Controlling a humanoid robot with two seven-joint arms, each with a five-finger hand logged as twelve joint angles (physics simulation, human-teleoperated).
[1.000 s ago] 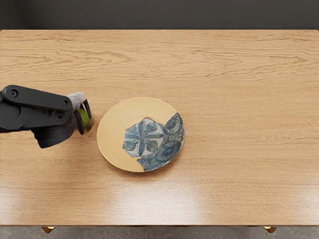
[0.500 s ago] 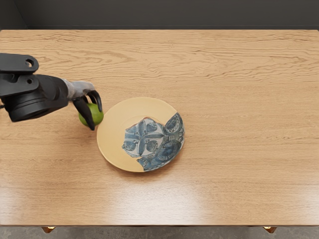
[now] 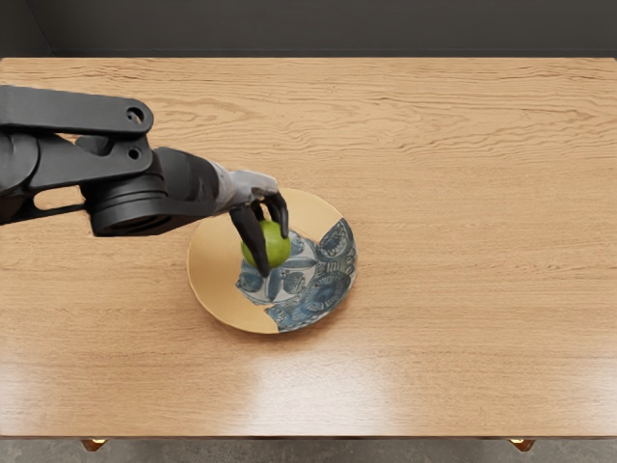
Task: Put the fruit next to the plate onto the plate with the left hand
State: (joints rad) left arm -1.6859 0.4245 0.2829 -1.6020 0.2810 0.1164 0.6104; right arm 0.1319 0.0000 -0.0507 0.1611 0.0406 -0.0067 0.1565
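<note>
Over the plate (image 3: 217, 275), left robot hand (image 3: 260, 220) grips green fruit (image 3: 273, 245).

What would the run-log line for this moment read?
phase: placing | left hand: shut on green fruit | green fruit: over plate, near its middle, not released | right hand: not in view

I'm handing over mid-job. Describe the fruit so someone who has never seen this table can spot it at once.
On the wooden table, find the round tan plate left of centre, with a blue patterned patch on its right part. The fruit is the small round one over the plate's middle, gripped in the dark fingers of the left robot hand. It is the only green thing in view.
</note>
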